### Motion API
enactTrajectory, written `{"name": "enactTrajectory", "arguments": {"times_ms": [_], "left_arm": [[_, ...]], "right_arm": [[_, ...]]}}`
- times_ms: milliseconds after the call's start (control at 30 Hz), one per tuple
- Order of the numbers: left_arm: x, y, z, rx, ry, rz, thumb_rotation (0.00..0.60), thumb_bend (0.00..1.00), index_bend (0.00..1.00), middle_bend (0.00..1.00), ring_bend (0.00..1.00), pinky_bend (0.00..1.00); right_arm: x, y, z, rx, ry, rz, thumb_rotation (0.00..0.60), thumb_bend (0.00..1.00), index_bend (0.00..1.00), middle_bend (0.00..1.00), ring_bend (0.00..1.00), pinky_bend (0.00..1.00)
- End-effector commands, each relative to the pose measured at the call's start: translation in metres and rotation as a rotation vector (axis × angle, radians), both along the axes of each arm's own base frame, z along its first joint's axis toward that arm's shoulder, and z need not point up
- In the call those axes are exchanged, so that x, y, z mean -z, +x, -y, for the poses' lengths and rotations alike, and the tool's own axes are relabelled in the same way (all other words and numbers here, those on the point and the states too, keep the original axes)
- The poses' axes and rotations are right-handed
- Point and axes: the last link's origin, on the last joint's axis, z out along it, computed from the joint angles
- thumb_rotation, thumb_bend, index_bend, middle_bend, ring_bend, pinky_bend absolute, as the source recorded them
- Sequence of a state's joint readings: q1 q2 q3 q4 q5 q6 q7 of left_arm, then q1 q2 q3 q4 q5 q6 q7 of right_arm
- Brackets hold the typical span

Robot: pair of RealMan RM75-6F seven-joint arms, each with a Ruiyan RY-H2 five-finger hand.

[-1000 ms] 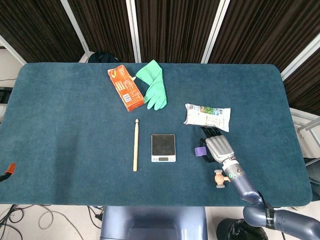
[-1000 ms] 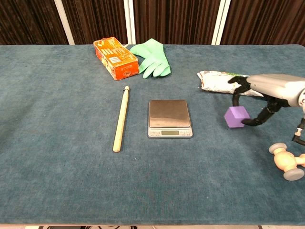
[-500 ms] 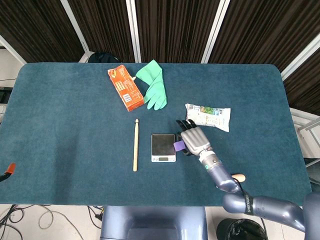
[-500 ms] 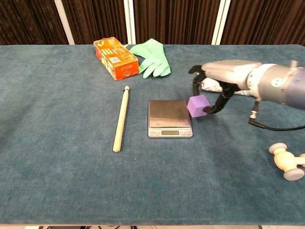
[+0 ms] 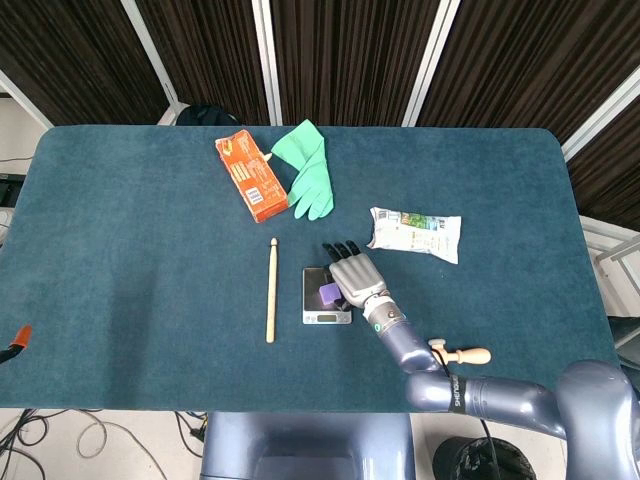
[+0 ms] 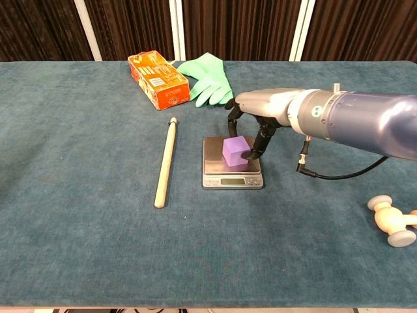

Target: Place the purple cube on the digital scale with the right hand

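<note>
Placement step, final phase. My right hand [image 6: 255, 128] pinches the small purple cube [image 6: 236, 152] between dark fingers [image 6: 263, 141] on its far and right faces, directly over the steel platform of the flat silver digital scale [image 6: 215, 160]. In the chest view the cube's underside appears to meet the platform, toward its right half; I cannot confirm full contact. In the head view most of the cube's top shows beside my hand, above the scale [image 5: 316, 288].

Next move, as I judge it: spread the fingers without dragging the cube, then lift clear so nothing loads the platform.

Cube: matte lilac, crisp edges, sitting slightly rotated relative to the scale's sides, upright rather than tipped. The scale's display strip is unreadable. Left hand is just visible at the far left edge of the head view.
</note>
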State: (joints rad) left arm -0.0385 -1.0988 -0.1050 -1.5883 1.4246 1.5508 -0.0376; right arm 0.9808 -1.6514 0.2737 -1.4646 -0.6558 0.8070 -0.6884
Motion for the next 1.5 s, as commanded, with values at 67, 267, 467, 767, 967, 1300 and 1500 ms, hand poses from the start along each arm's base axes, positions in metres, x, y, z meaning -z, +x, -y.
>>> {"name": "enactTrajectory", "arguments": {"times_ms": [67, 267, 467, 767, 967, 1300, 1500], "left_arm": [[0.000, 0.000, 0.000, 0.000, 0.000, 0.000, 0.600, 0.25, 0.02, 0.00, 0.00, 0.00], [0.000, 0.000, 0.000, 0.000, -0.001, 0.000, 0.600, 0.25, 0.02, 0.00, 0.00, 0.00], [0.000, 0.000, 0.000, -0.001, -0.001, -0.003, 0.600, 0.25, 0.02, 0.00, 0.00, 0.00], [-0.001, 0.000, 0.000, -0.002, -0.002, -0.002, 0.600, 0.25, 0.02, 0.00, 0.00, 0.00], [0.000, 0.000, 0.000, -0.004, 0.001, -0.001, 0.600, 0.25, 0.02, 0.00, 0.00, 0.00], [0.002, 0.002, 0.001, -0.006, -0.007, 0.002, 0.600, 0.25, 0.02, 0.00, 0.00, 0.00], [0.005, 0.001, 0.000, -0.013, -0.013, -0.006, 0.600, 0.25, 0.02, 0.00, 0.00, 0.00]], "right_arm": [[0.005, 0.008, 0.000, -0.001, 0.006, 0.003, 0.600, 0.40, 0.50, 0.00, 0.00, 0.00], [0.011, 0.013, 0.003, 0.008, 0.007, -0.006, 0.600, 0.40, 0.04, 0.00, 0.00, 0.00], [0.003, 0.016, 0.006, 0.025, -0.024, -0.004, 0.600, 0.36, 0.00, 0.00, 0.00, 0.00], [-0.044, -0.003, -0.003, 0.029, -0.089, -0.056, 0.600, 0.33, 0.00, 0.00, 0.00, 0.00], [-0.097, -0.035, -0.024, 0.061, -0.196, -0.018, 0.600, 0.32, 0.00, 0.00, 0.00, 0.00], [-0.162, -0.133, -0.084, 0.019, -0.375, 0.016, 0.600, 0.33, 0.00, 0.00, 0.00, 0.00], [-0.184, -0.181, -0.130, -0.020, -0.506, 0.021, 0.600, 0.32, 0.00, 0.00, 0.00, 0.00]]}}
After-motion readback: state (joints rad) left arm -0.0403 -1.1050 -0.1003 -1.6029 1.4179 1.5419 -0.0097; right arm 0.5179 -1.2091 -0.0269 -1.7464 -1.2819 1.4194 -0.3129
